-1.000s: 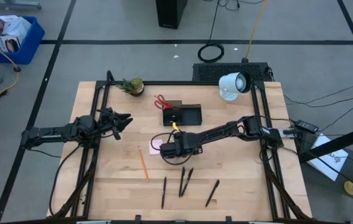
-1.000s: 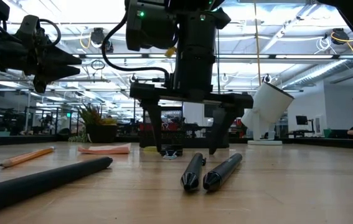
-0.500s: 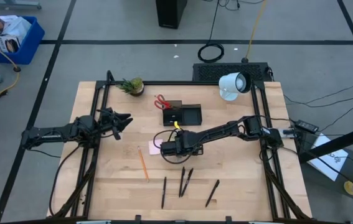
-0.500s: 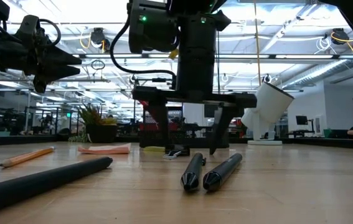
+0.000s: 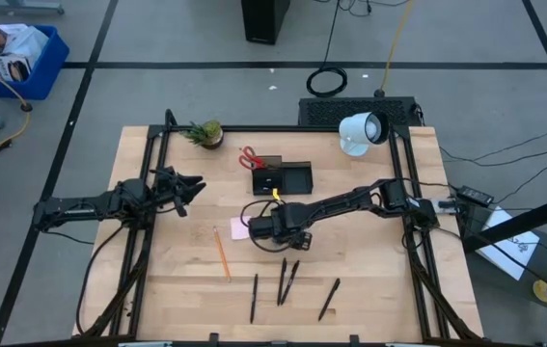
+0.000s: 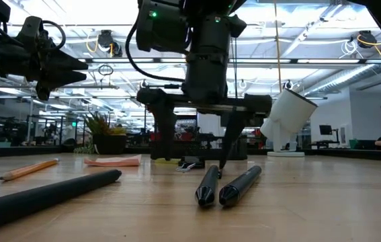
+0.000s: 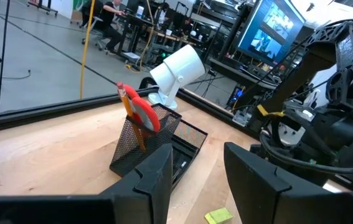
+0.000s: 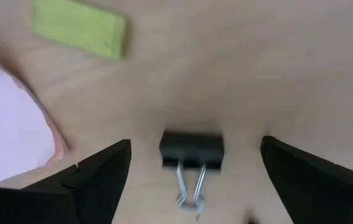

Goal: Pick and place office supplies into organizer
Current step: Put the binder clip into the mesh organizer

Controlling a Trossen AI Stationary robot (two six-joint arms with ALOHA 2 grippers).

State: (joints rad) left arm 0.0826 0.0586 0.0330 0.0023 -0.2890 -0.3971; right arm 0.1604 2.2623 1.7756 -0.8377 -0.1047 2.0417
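My right gripper points down, open, over a small black binder clip that lies flat on the table. Its fingers stand on either side of the clip without touching it. Beside the clip lie a pink sticky-note pad and a small yellow-green piece. The black organizer stands farther back, with red-handled scissors and a pencil upright in its cup section. My left gripper waits level above the table's left side, open, with nothing between its fingers.
An orange pencil and several black pens lie nearer the table's front edge. In the low view two of these pens lie just in front of my right gripper. A potted plant and a white lamp-like device stand at the back.
My right gripper has rolled about its own pointing line above the binder clip and stayed open. In the low view its fingers stand at a different angle than before. Nothing on the table has moved.
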